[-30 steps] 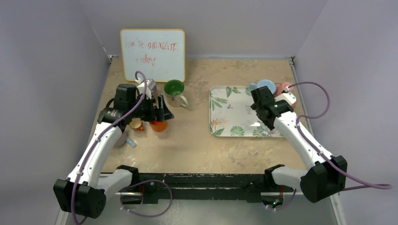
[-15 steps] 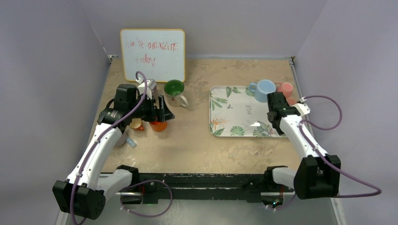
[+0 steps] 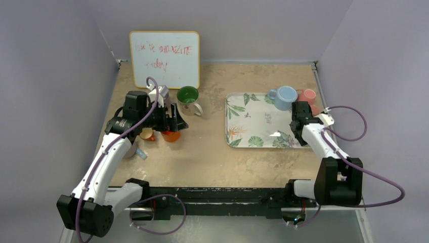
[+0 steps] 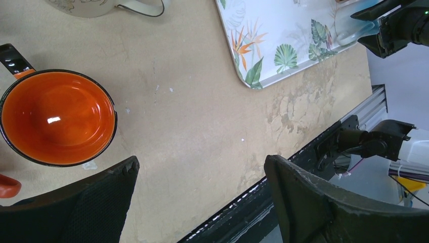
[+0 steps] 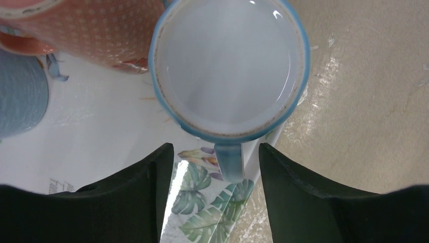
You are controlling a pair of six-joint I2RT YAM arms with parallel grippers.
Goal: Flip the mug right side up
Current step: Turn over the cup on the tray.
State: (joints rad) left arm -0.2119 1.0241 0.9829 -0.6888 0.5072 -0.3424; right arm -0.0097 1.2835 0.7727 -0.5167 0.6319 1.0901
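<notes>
Right wrist view: the blue-rimmed mug (image 5: 227, 66) stands upside down at the right rim of the tray (image 5: 91, 147). Its pale base faces up. Its handle (image 5: 230, 162) points back at the right gripper (image 5: 216, 149) and sits in the gap between the two fingers (image 5: 141, 187). The jaws are partly apart, with a gap on either side of the handle and no grip on it. A dotted pink mug (image 5: 91, 30) crowds the mug's far left side, though I cannot tell whether they touch. A blue mug (image 5: 15, 96) stands further left on the tray. To the right of the mug there is only bare table (image 5: 364, 101).

From the top view, the right gripper (image 3: 297, 112) hangs over the tray's (image 3: 253, 121) near right corner and hides the task mug. The blue mug (image 3: 286, 96) and pink mug (image 3: 307, 95) are just beyond it. That corner is close to the table's right edge and the side wall.

The left gripper (image 3: 172, 119) is well apart on the left half, with its jaws spread wide and nothing between them. In the left wrist view the left gripper (image 4: 201, 164) hangs over bare table, with an empty orange cup (image 4: 55, 119) just beside its left finger. A green mug (image 3: 188, 98) stands upright behind it, in front of a whiteboard (image 3: 164, 58). A broad strip of table (image 3: 207, 147) lies open between the orange cup (image 3: 171, 135) and the tray, running down to the near edge.
</notes>
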